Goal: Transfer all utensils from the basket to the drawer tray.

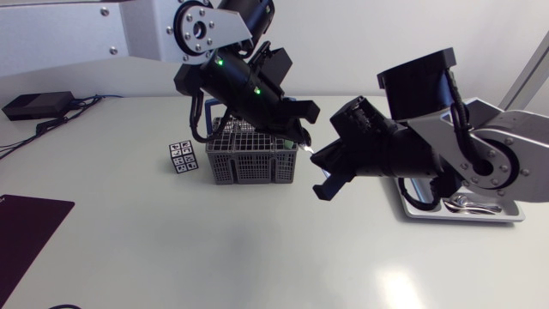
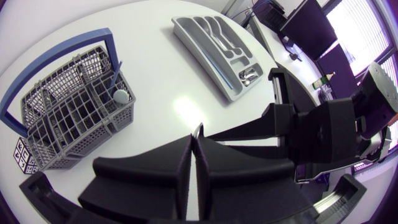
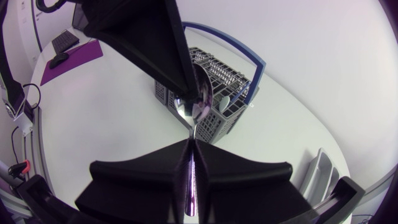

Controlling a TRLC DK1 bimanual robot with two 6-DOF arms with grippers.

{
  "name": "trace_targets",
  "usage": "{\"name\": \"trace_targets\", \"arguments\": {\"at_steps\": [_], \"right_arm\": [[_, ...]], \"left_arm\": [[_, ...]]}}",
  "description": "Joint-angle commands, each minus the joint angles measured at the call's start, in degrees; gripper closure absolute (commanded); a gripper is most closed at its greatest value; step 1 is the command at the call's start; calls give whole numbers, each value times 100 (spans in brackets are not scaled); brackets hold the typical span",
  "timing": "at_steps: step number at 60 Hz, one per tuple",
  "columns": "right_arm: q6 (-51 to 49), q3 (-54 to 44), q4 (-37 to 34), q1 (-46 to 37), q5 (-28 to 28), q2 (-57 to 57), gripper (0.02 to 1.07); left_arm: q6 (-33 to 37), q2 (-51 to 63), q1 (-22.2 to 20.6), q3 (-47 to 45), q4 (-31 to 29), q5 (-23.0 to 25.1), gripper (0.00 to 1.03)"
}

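Observation:
A metal spoon hangs in the air between my two grippers, above the table just right of the grey wire basket. My left gripper is shut on the spoon's bowl end, and only a thin metal tip shows between its fingers. My right gripper is shut on the spoon's handle. In the head view the left gripper and right gripper meet beside the basket. Another utensil stands in the basket. The grey drawer tray lies at the right, partly hidden by my right arm.
Several utensils lie in compartments of the tray. A small marker cube stands left of the basket. A dark purple mat covers the front left corner, and a black box with cables sits at the far left.

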Motion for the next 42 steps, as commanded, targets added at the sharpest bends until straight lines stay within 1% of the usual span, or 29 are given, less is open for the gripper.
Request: {"name": "trace_targets", "arguments": {"at_steps": [1,2,6,10,15,16,27,35,42], "right_arm": [[48,-63,-12,24,-77,92,101],[48,-72,-12,24,-86,83,101],[22,-125,-21,-11,-192,48,101],[-31,-169,-73,-28,-253,4,101],[-110,-248,-117,-37,-324,-40,101],[-128,-265,-117,-37,-332,-49,101],[-339,-494,-170,-81,-385,-163,101],[-681,-670,-354,-468,-719,-330,101],[-1139,-696,-688,-1136,-1246,-409,101]], "left_arm": [[-124,95,43,210,5,129,96],[-124,86,43,210,5,129,95],[-124,68,69,219,5,182,83],[-124,51,87,272,5,225,74],[-115,51,122,377,5,243,55],[-115,42,122,395,5,243,54],[-115,-11,166,571,110,234,40],[-89,-11,263,580,268,234,40],[-36,16,395,580,268,94,40]]}}
